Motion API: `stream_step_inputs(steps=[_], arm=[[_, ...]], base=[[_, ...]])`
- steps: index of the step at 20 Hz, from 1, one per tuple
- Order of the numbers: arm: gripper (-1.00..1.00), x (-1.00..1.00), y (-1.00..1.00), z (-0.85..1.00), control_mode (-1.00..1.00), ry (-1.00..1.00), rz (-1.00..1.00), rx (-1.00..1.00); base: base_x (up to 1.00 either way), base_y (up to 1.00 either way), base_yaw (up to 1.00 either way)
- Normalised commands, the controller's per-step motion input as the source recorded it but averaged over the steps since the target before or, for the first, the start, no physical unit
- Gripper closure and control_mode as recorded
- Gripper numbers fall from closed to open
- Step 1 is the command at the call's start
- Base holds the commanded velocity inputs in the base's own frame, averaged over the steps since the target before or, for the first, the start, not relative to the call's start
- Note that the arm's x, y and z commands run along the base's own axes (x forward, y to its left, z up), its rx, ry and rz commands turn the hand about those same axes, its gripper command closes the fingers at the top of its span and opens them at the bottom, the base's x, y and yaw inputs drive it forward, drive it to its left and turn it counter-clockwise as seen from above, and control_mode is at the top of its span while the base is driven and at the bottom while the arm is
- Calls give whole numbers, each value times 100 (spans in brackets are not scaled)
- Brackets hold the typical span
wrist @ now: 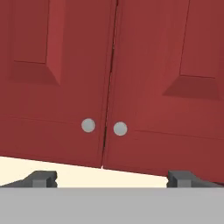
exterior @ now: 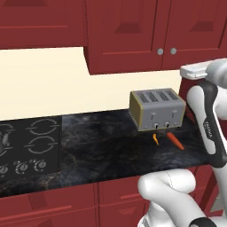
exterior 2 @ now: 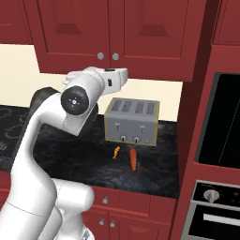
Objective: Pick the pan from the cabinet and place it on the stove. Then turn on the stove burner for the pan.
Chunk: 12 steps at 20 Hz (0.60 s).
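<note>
The cabinet (wrist: pixel 112 83) is seen shut, both of its doors closed, on the wall above the table (exterior: pixel 111 146). The pan is judged to lie behind those doors and cannot be seen, so its long axis cannot be told.

The table is a dark marbled surface, and the stove (exterior: pixel 26 146) is set into it at the far left, well apart from the cabinet. Its ring outlines and a row of small knobs (exterior: pixel 22 167) are shown. A grey toaster (exterior 2: pixel 132 121) is stood on the table below the cabinet, with a small orange carrot and a smaller, curved orange object laid just in front of it.

The end effector (wrist: pixel 112 179) is held up facing the cabinet, its fingers spread wide and nothing gripped between them. In the hand view the two round silver door knobs (wrist: pixel 104 127) are placed just above the gap between the fingers, side by side at the seam where the doors meet, and slightly left of centre.

The coming move is judged to turn on this: a door knob lies straight ahead and a little up from the end effector, and a door must be pulled open before the pan can be reached.
</note>
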Motion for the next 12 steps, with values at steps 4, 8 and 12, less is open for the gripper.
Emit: stream_step_inputs(steps=[4,8,12], arm=[[-100,32,-7,7,-100,-16,0,0],[-100,40,-13,12,-100,-13,0,0],[-100,42,-11,17,-100,-8,0,0]], base=[[0,0,0],[0,0,0],[0,0,0]])
